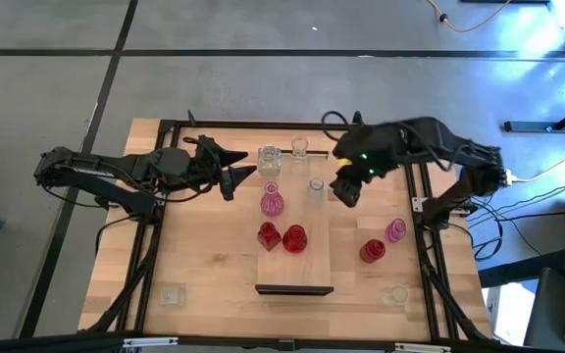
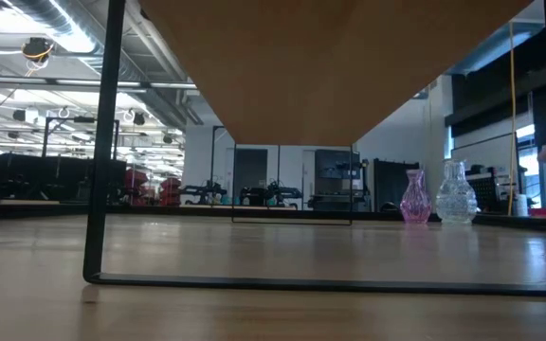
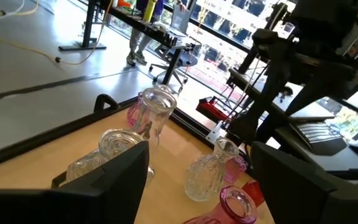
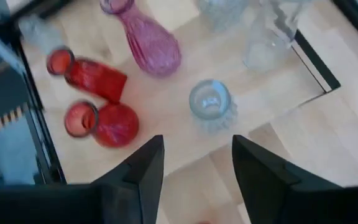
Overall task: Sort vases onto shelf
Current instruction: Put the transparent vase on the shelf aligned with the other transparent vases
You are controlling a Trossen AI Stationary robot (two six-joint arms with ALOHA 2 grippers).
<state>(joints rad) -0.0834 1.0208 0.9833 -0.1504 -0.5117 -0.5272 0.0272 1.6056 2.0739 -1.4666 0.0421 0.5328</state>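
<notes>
The shelf (image 1: 312, 263) is a light-wood board in the table's middle, and I see its underside (image 2: 330, 66) in the low view. A pink vase (image 1: 272, 202), two red vases (image 1: 269, 235) (image 1: 294, 238) and a small clear vase (image 1: 316, 189) stand on it. My right gripper (image 1: 346, 191) hovers open just right of the clear vase (image 4: 211, 102), fingers apart on this side of it (image 4: 197, 165). My left gripper (image 1: 233, 169) is open near the far-left clear vases (image 1: 269, 159) (image 3: 154, 115). More vases stand on the table: red (image 1: 372, 251), pink (image 1: 394, 230).
Another clear vase (image 1: 299, 147) stands by the table's far edge. Squat clear vases sit near the front corners (image 1: 173, 294) (image 1: 395, 294). Black frame rails (image 1: 155, 226) run along the table's sides. The low view shows a pink vase (image 2: 414, 197) and a clear vase (image 2: 455, 194) beyond the shelf's frame legs (image 2: 98, 189).
</notes>
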